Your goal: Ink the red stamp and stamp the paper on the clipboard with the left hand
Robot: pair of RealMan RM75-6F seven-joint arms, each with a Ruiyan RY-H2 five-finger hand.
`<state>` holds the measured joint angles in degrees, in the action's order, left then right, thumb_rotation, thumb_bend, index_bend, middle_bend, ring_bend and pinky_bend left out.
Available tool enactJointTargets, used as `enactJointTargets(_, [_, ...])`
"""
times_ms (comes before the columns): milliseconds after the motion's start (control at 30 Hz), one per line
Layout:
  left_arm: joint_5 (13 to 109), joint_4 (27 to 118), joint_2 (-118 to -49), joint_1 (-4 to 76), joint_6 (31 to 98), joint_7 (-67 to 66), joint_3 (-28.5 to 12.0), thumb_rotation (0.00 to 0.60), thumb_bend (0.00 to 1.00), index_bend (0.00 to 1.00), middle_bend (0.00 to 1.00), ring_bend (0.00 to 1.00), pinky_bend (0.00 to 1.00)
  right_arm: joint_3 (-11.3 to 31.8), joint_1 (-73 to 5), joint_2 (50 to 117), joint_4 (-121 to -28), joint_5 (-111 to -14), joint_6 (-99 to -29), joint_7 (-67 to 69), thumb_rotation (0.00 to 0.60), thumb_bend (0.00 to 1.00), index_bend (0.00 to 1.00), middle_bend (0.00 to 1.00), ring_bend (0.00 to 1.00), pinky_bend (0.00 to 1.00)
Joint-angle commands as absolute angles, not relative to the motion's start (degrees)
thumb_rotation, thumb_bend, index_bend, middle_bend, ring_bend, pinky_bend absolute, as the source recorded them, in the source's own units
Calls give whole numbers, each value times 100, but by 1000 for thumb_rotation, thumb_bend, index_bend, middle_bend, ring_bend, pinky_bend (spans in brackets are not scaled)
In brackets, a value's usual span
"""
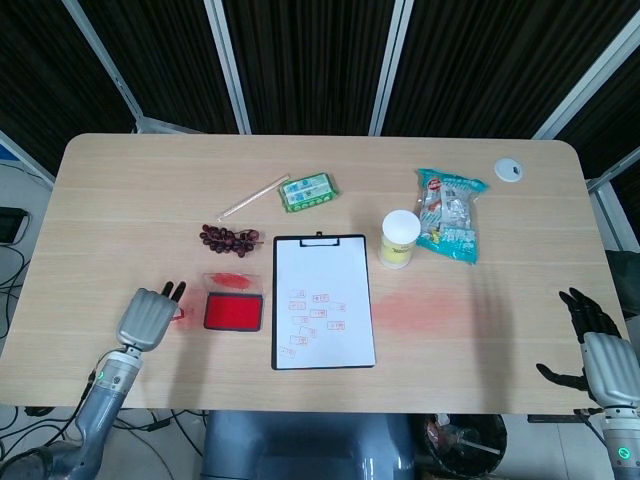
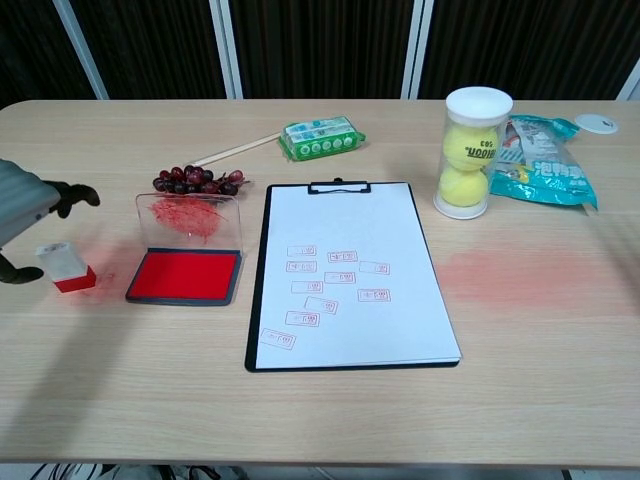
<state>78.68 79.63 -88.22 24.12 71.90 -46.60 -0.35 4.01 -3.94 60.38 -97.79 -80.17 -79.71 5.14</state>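
The red stamp (image 2: 66,268), a white block with a red base, stands on the table left of the open red ink pad (image 2: 185,275). My left hand (image 2: 20,215) hovers just above and left of it, fingers apart, holding nothing. In the head view the left hand (image 1: 145,318) sits left of the ink pad (image 1: 233,312) and mostly hides the stamp. The clipboard (image 2: 258,290) lies right of the pad; its paper (image 2: 345,230) carries several red stamp marks. My right hand (image 1: 600,350) hangs over the table's right front corner, fingers spread and empty.
Dark grapes (image 2: 195,181) lie behind the ink pad's raised lid. A tennis ball tube (image 2: 476,150), a teal snack bag (image 2: 545,160), a green pack (image 2: 320,136), a thin stick (image 2: 240,148) and a white cap (image 2: 600,123) occupy the back half.
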Motion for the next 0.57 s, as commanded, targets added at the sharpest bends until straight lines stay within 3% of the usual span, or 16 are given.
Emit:
enactJointTargets(33, [8164,8423,-8430,2221,7605,-4250,22,600,130,118,196,616,751,397,-391,6041,-9770,-8029,-7981,498,600,142,0,0,0,135])
enactJointTargets(67, [8239,8533,-8336,2158,7728,-4132,47,600,129,97,174,537,677,396,-391,6044,-9764,-8032,-7985,489,600,140,0,0,0,135])
enactJointTargets(133, [8403,8777,-8114,1995,8002,-3830,125,600,121,32,88,261,421,395,-393,6055,-9745,-8061,-8005,456,600,138,0,0,0,135])
enactJointTargets(233, [8611,9019,-7835,1766,8319,-3399,263,600,92,0,3,36,161,386,-391,6081,-9711,-8122,-8052,394,600,136,0,0,0,135])
enactJointTargets(333, [8857,9086,-7605,1534,8637,-2854,412,600,62,0,0,0,53,373,-388,6113,-9680,-8161,-8082,303,600,136,0,0,0,135])
enactJointTargets(567, [9134,9037,-7349,1200,9066,-1951,530,600,50,0,0,0,13,352,-365,6154,-9630,-8237,-8174,149,600,136,0,0,0,135])
